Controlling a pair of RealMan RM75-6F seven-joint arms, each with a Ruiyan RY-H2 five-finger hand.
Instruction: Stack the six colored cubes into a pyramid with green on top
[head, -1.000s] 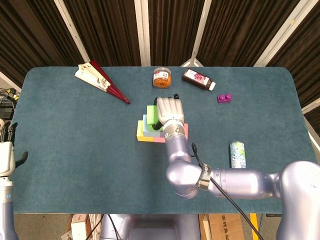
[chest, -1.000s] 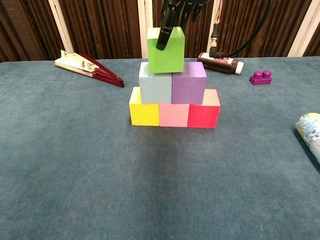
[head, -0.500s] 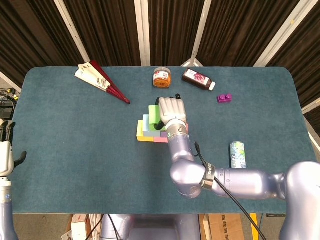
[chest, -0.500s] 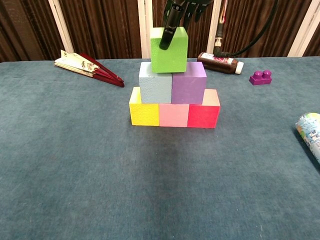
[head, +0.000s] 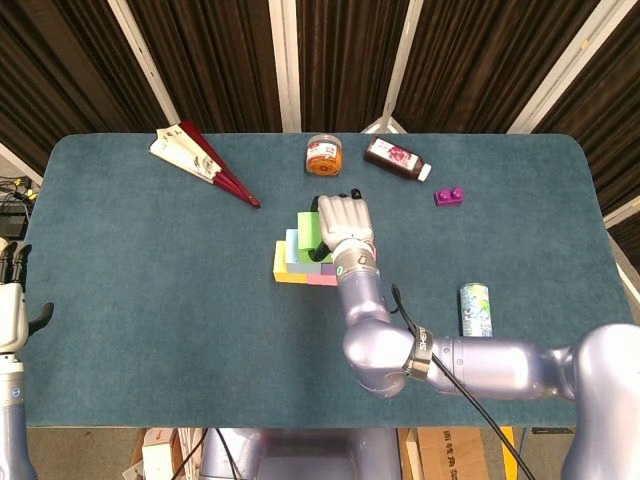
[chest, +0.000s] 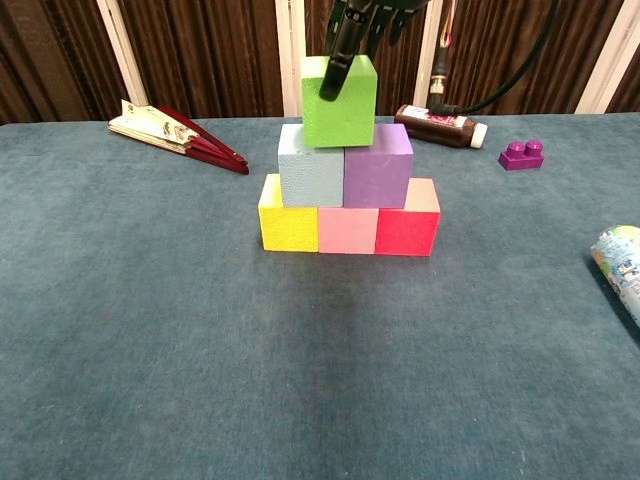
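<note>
Green cube (chest: 339, 101) sits atop the pyramid, straddling the seam between the light blue cube (chest: 311, 166) and the purple cube (chest: 378, 166), with the right hand (head: 342, 222) gripping it from above, dark fingers (chest: 337, 62) down its front face. It looks slightly left of centre. If the fingers drag on release, they could tip it or shove the middle row off the yellow cube (chest: 288, 227), pink cube (chest: 347, 230) and red cube (chest: 407, 228). The left hand (head: 12, 305) hangs at the table (chest: 150, 380) edge, holding nothing, fingers apart.

Even overhead light, sharp focus, soft shadows.
</note>
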